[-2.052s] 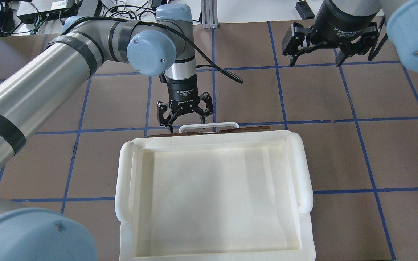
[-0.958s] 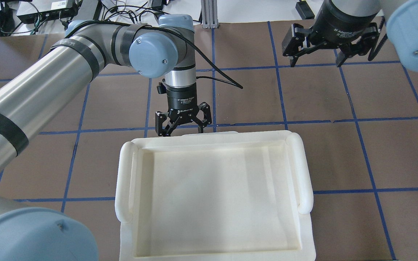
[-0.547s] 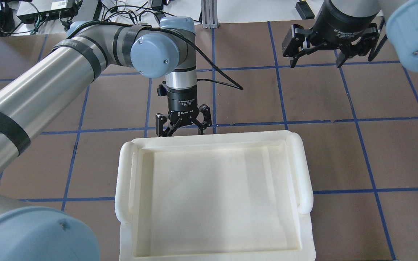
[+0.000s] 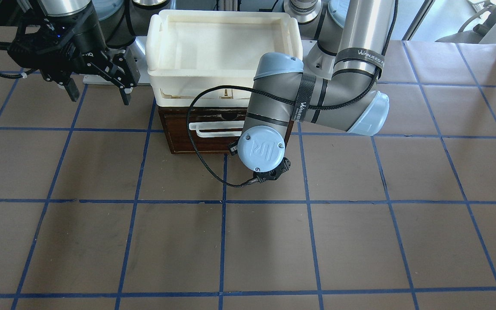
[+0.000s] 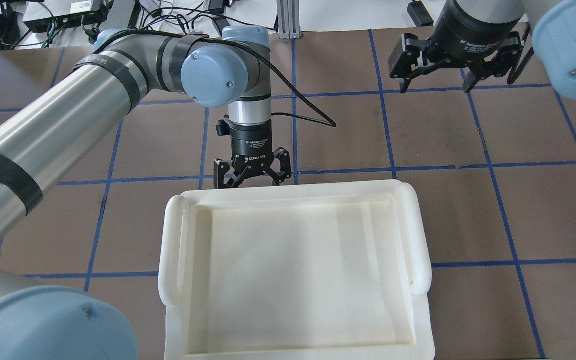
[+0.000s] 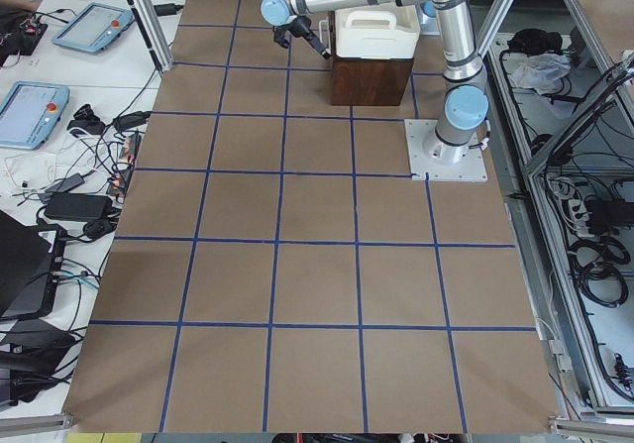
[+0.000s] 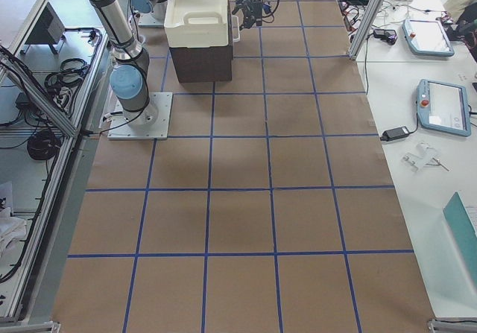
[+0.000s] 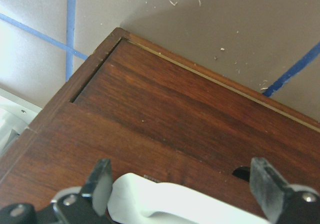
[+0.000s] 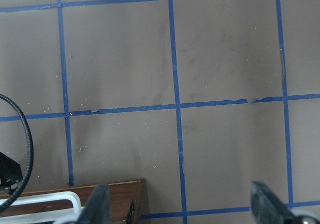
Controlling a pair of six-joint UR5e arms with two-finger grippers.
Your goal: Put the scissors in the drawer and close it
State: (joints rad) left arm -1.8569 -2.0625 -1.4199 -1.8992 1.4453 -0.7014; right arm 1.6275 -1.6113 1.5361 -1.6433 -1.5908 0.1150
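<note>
Brown table (image 7: 238,221), blue tape grid (image 7: 238,189), white side bench (image 7: 425,199), possibly tablets (image 7: 445,106)

- I see a cream tray (image 5: 416,235) at the table's robot end, open side up.
- Brown table (image 4: 360,249), with a grid of blue tape (image 4: 222,241).
- Pendants (image 6: 92,29) and cables (image 6: 94,175) lie on the side bench.

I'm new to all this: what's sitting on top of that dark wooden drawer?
Stacked cream-white plastic trays rest on top of the drawer. The drawer looks pushed in, so its inside is hidden.

Left end effector (image 5: 251,179) low, right end effector (image 4: 100,97) raised, both spread.
</note>
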